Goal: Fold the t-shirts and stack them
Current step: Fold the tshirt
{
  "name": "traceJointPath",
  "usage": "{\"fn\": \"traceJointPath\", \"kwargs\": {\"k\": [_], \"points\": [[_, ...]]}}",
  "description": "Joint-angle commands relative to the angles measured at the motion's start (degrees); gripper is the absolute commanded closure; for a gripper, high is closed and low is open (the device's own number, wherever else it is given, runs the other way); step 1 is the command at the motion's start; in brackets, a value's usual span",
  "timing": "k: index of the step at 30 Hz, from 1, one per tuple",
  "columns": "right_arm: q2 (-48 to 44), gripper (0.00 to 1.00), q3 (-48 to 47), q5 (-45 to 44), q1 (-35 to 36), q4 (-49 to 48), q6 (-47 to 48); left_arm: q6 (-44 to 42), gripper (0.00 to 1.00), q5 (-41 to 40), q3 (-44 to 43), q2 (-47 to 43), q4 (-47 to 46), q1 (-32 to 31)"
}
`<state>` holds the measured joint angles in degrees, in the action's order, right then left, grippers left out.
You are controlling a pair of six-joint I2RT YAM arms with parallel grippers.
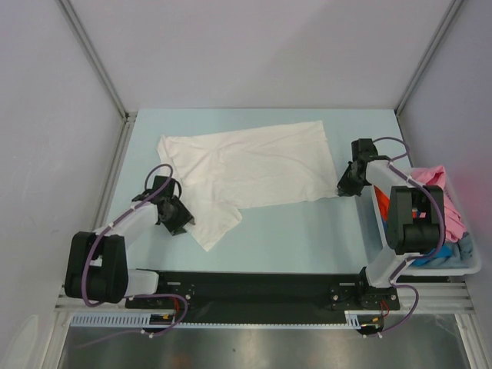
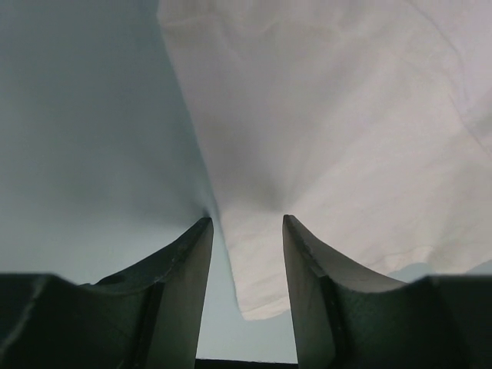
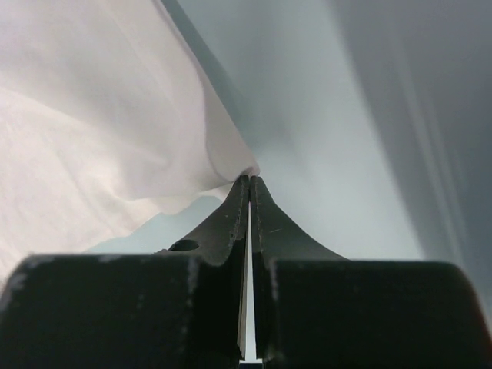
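Note:
A plain white t-shirt [image 1: 246, 165] lies spread on the pale blue table, one sleeve pointing toward the near left. My left gripper [image 1: 181, 221] is open at that sleeve's left edge. In the left wrist view the white cloth [image 2: 330, 115] runs between its spread fingers [image 2: 246, 221]. My right gripper [image 1: 344, 187] is shut on the shirt's near right corner. In the right wrist view its tips [image 3: 250, 178] pinch a bunched corner of the white cloth [image 3: 92, 115]. A pink shirt [image 1: 438, 178] and a blue one [image 1: 450, 254] lie heaped in the bin.
A pale plastic bin [image 1: 470, 267] stands at the table's right edge, beside the right arm. Frame posts and grey walls close in the table on the left, right and back. Bare table [image 1: 307, 238] shows in front of the shirt.

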<state>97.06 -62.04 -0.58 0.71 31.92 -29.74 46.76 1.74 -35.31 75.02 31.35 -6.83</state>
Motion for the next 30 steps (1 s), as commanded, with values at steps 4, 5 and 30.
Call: {"fn": "traceJointPath", "kwargs": {"k": [4,5,30], "points": [[-3.8,1.0,0.6,-0.4,1.7,2.5,1.8,3.0,0.6,-1.1,3.1,5.4,-4.1,0.4],[-4.1,1.0,0.7,-0.6,1.9,2.7,2.0,2.9,0.64,-1.3,3.2,6.2,-4.3,0.6],[-6.6,1.0,3.4,-5.3,2.5,6.5,5.0,0.1,1.0,-3.7,3.9,-12.3,7.0,1.5]]}}
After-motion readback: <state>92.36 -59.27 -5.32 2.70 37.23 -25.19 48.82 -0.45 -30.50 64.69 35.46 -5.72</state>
